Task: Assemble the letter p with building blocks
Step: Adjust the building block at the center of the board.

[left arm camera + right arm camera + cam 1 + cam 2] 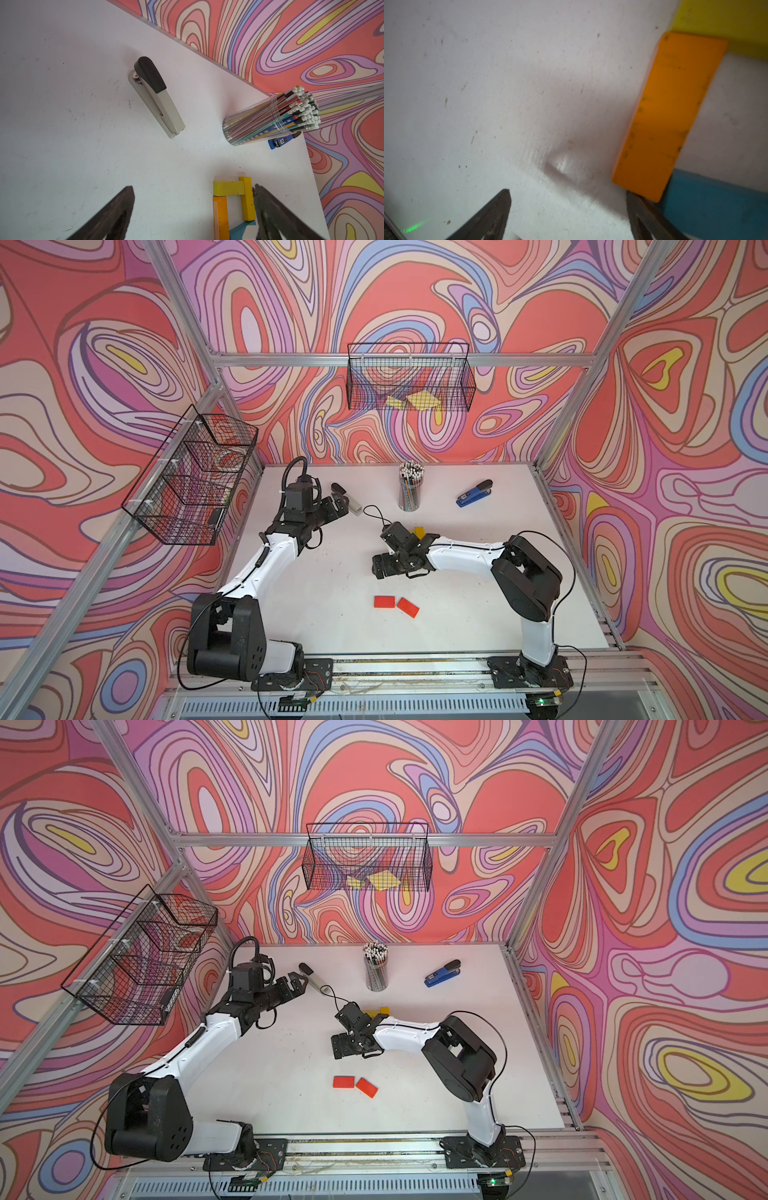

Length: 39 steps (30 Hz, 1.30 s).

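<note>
In the left wrist view, part of the letter p lies flat: a yellow bar (228, 188) across the top, a second yellow bar (247, 197) down one side, an orange bar (221, 218) down the other and a teal bar (243, 230) at the base. My right arm hides most of it from above; only a yellow corner (419, 531) shows. Two red blocks (385, 601) (408, 607) lie apart nearer the front. My right gripper (569, 207) is open and low over bare table, one finger beside the orange bar's (668, 116) end. My left gripper (192, 207) is open and empty.
A grey stapler (353, 506) lies just beyond my left gripper (340, 502). A pencil cup (410, 489) and a blue stapler (473, 492) stand at the back. Wire baskets hang on the back wall (409, 377), holding yellow notes, and on the left wall (191, 477).
</note>
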Each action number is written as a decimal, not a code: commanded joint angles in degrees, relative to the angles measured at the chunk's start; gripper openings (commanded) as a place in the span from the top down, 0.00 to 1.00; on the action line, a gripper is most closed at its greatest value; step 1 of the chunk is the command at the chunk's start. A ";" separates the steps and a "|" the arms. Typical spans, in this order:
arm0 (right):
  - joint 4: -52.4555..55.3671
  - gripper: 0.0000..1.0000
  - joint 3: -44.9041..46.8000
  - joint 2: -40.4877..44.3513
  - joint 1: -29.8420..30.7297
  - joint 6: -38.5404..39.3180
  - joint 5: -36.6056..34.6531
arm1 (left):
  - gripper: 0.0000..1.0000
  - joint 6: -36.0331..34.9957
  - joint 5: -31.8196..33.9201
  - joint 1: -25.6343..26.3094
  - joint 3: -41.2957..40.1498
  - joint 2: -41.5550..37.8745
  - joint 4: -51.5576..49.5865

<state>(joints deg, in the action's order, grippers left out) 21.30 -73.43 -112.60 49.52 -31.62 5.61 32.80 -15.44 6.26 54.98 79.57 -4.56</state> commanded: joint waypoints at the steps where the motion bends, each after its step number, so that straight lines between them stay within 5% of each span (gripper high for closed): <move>1: 0.09 0.10 -0.14 0.28 -0.29 0.99 0.62 | 0.07 0.06 -0.88 -0.47 -0.71 -0.64 0.22; 10: 1.57 0.10 4.54 6.59 -0.31 0.97 0.37 | 0.08 1.07 -2.30 -0.46 -2.79 -1.93 0.93; 39: 1.29 0.10 1.84 0.77 -2.93 1.86 -1.01 | 0.08 0.75 -2.04 -0.46 -2.55 -2.39 0.65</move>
<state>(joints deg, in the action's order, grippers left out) 22.11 -70.74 -110.45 46.83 -30.68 5.02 33.23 -17.12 6.26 52.36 78.78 -4.45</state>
